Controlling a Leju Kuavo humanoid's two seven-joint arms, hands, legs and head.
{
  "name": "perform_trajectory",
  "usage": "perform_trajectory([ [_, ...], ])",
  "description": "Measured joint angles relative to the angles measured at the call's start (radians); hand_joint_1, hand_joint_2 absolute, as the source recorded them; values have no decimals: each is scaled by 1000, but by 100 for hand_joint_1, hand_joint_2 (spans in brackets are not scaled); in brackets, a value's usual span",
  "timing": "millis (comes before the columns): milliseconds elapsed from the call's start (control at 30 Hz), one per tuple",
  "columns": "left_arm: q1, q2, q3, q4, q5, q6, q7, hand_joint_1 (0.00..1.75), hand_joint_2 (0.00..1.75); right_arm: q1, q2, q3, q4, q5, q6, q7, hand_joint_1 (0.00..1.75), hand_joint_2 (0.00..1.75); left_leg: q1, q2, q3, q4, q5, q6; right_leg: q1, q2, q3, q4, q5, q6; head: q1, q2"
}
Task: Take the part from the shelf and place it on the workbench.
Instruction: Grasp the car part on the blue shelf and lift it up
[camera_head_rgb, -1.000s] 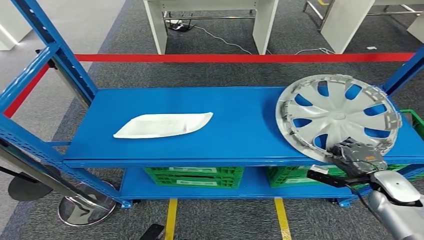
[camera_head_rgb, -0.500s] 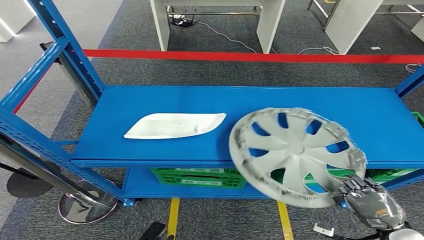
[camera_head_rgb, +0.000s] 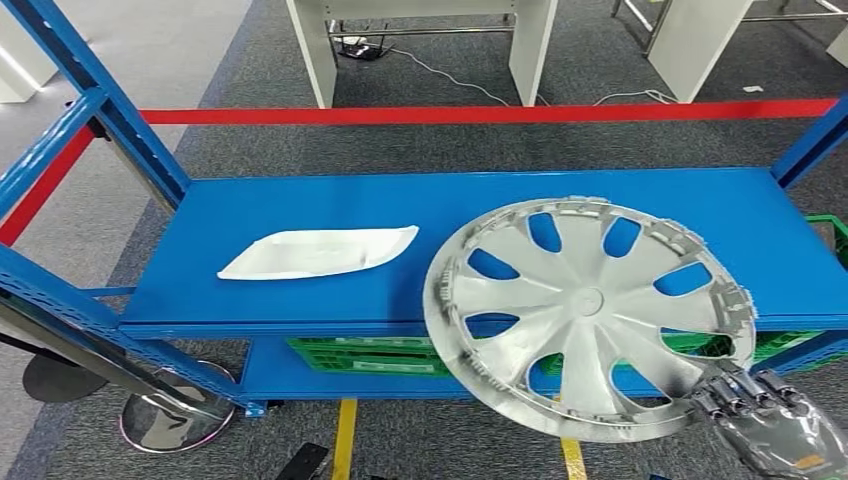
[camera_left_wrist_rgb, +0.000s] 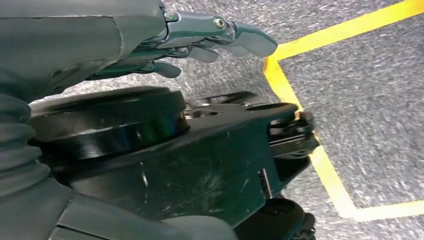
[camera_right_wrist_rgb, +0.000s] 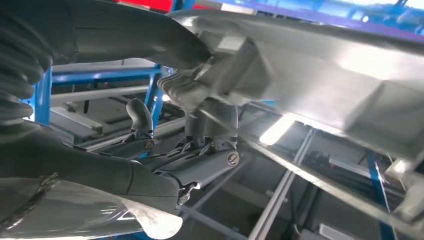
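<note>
A silver wheel cover (camera_head_rgb: 588, 315) with curved spokes hangs tilted in front of the blue shelf (camera_head_rgb: 330, 300), off its deck. My right hand (camera_head_rgb: 768, 425) grips its near right rim from below, at the bottom right of the head view. The right wrist view shows that hand (camera_right_wrist_rgb: 200, 150) pinching the wheel cover's rim (camera_right_wrist_rgb: 310, 65) between thumb and fingers. A flat white part (camera_head_rgb: 318, 251) lies on the left half of the shelf deck. My left hand (camera_left_wrist_rgb: 200, 42) hangs over the grey floor, fingers loosely extended, holding nothing.
Blue uprights (camera_head_rgb: 95, 90) frame the shelf at left and right. Green crates (camera_head_rgb: 365, 353) sit on the lower deck. A red tape line (camera_head_rgb: 480, 114) and white table legs (camera_head_rgb: 315, 50) lie behind. Yellow floor lines (camera_head_rgb: 343, 437) and a round metal base (camera_head_rgb: 160, 415) are in front.
My right hand has lifted the wheel cover off the right end of the shelf and carried it left and toward me. The camera view has shifted a little as well.
</note>
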Motion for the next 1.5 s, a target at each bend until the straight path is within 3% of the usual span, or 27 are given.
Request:
perform_trajectory([
  [67,-2,1,3,0,-7,11,9,0,175,11,12,0,-30,2,-1,-22,175,175,-5,0,60,-131,54,17,4,1,1,1,-1,1,1,0],
  [100,-3,1,4,0,-12,15,13,0,175,15,24,0,-46,2,-1,-35,175,175,-7,1,76,-169,63,22,5,2,-1,2,-1,4,1,0],
  [233,-7,-1,5,0,-32,22,19,0,175,21,89,10,-111,1,-6,-70,175,175,-6,2,86,-203,70,30,2,1,-11,7,-6,22,1,0],
  [300,-9,-2,5,0,-35,22,19,0,175,21,108,14,-131,1,-10,-73,175,175,-1,3,90,-213,78,36,1,1,-43,74,-49,31,4,0],
  [367,-11,-3,5,0,-37,22,19,0,175,21,123,17,-142,1,-13,-76,175,175,-1,4,89,-213,78,38,-2,1,-103,207,-113,39,6,0],
  [400,-11,-3,5,0,-38,22,19,0,175,22,128,18,-145,1,-13,-78,175,175,-1,4,89,-213,78,38,-3,1,-128,261,-130,43,6,0],
  [433,-11,-3,5,0,-38,23,19,0,175,22,132,19,-147,0,-13,-82,175,175,0,4,89,-212,78,38,-5,1,-138,283,-130,46,6,0],
  [467,-11,-3,5,0,-39,24,20,0,175,22,136,21,-149,-3,-13,-89,175,175,1,4,89,-211,78,37,-7,0,-127,261,-109,48,6,0],
  [533,-12,-3,5,0,-41,27,21,0,175,20,147,23,-153,-12,-13,-115,175,175,3,3,89,-204,75,30,-12,0,-61,133,-46,52,6,0],
  [600,-16,0,5,0,-42,29,21,0,175,16,166,25,-156,-19,-14,-149,175,175,0,2,83,-191,72,19,-13,3,-6,30,-14,47,7,0],
  [733,-22,9,4,0,-42,29,21,0,175,15,216,29,-158,-30,-15,-187,175,175,-1,1,73,-181,71,0,-9,6,-4,17,-5,21,4,0],
  [800,-26,12,4,0,-41,27,21,0,175,14,235,30,-158,-35,-15,-195,175,175,1,2,55,-131,23,-9,-11,1,-11,15,3,6,2,0],
  [867,-29,15,5,0,-39,25,19,0,175,14,254,30,-158,-47,-15,-207,175,175,3,3,13,-10,-60,-16,-8,-3,-25,15,12,-6,-1,0],
  [933,-29,19,5,0,-35,24,18,0,175,17,272,30,-158,-65,-15,-222,175,175,4,3,-8,81,-105,-16,-4,-5,-43,15,25,-10,-1,0],
  [967,-30,20,6,0,-33,25,19,0,175,21,279,33,-158,-76,-15,-224,175,175,3,3,7,76,-100,-14,-2,-5,-52,16,32,-10,-1,0],
  [1000,-31,22,7,0,-31,25,19,0,175,25,284,35,-158,-87,-15,-225,175,175,3,3,40,32,-80,-9,-1,-5,-60,16,39,-10,-1,0],
  [1067,-34,26,9,0,-33,28,23,0,175,36,289,45,-158,-109,-15,-225,175,175,0,3,132,-112,-34,3,3,-4,-74,16,55,-6,-1,0],
  [1100,-37,29,9,0,-37,30,25,0,175,40,293,48,-158,-118,-15,-229,175,175,-3,3,163,-169,-19,7,4,-4,-79,15,63,-3,-1,0],
  [1133,-39,32,9,0,-41,32,26,0,175,45,301,51,-157,-126,-15,-237,175,175,-6,3,179,-203,-13,9,4,-5,-82,14,71,2,0,0],
  [1233,-41,44,9,0,-52,39,32,0,175,62,331,54,-154,-145,-15,-261,175,175,-10,5,171,-215,7,19,-1,-5,-85,6,93,18,0,0],
  [1267,-42,48,9,0,-54,41,34,0,175,69,339,55,-151,-157,-15,-266,175,175,-8,7,165,-218,20,24,-2,-4,-91,10,84,24,1,0],
  [1300,-45,51,9,0,-54,42,36,0,175,74,343,56,-147,-172,-15,-272,175,175,-6,9,156,-222,33,31,-3,-2,-101,28,57,28,2,0],
  [1400,-52,57,9,0,-54,44,38,0,175,81,348,56,-133,-216,-15,-287,175,175,-5,13,115,-224,68,41,-5,-1,-142,184,-86,37,5,0],
  [1433,-53,59,9,0,-54,44,38,0,175,83,348,55,-128,-222,-15,-290,175,175,-5,14,99,-223,80,41,-5,-1,-146,237,-109,39,5,0],
  [1467,-53,60,9,0,-54,44,39,0,175,84,349,55,-123,-225,-15,-292,175,175,-5,15,84,-222,91,39,-6,-1,-138,266,-110,41,4,0],
  [1500,-53,60,9,0,-54,45,39,0,175,86,350,55,-119,-227,-15,-295,175,175,-5,16,69,-220,101,37,-6,-1,-115,263,-92,43,4,0],
])
